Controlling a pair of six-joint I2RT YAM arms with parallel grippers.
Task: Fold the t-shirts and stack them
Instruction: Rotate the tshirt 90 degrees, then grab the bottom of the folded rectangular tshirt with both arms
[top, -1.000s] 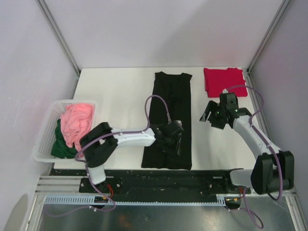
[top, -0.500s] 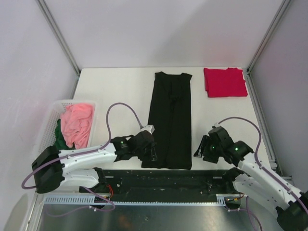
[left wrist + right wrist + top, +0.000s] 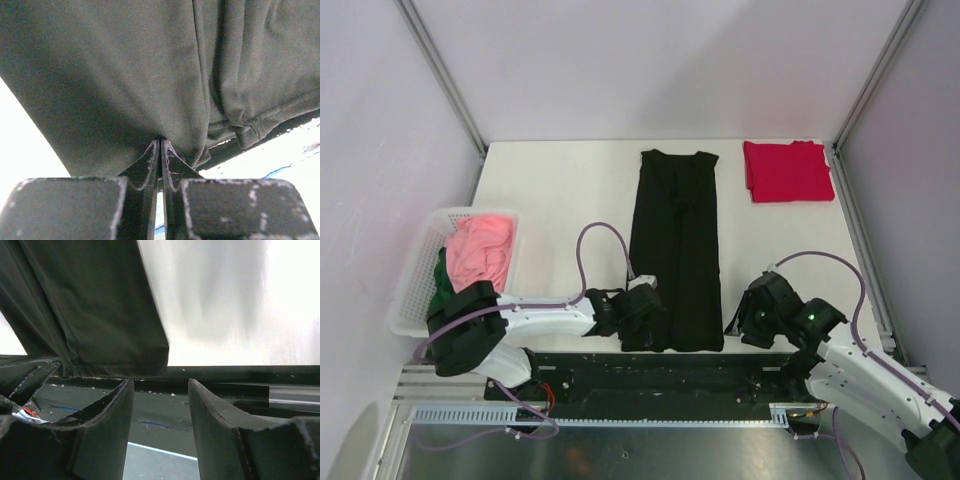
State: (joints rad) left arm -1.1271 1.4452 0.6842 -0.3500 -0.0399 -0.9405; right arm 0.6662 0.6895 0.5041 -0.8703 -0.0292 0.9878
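Red t-shirt [image 3: 788,171] folded, 1 o'clock. Black t-shirt [image 3: 675,235] centre, long strip: my left gripper [image 3: 160,145] pinches its near hem, right gripper [image 3: 160,382] spread, empty, at the corner. Pink garment [image 3: 480,250], green garment [image 3: 440,295] wait in basket [image 3: 470,211], 9 o'clock.

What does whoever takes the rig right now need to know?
Left gripper: shut on the black shirt at its near left corner.
Right gripper: open, at the near right corner, nothing gripped.
Black shirt lies as a long strip mid-table. Red shirt is folded, far right. Pink shirt and green shirt are in the basket.
Done: red folded.
Left: fold black, stack it, then pink and green.
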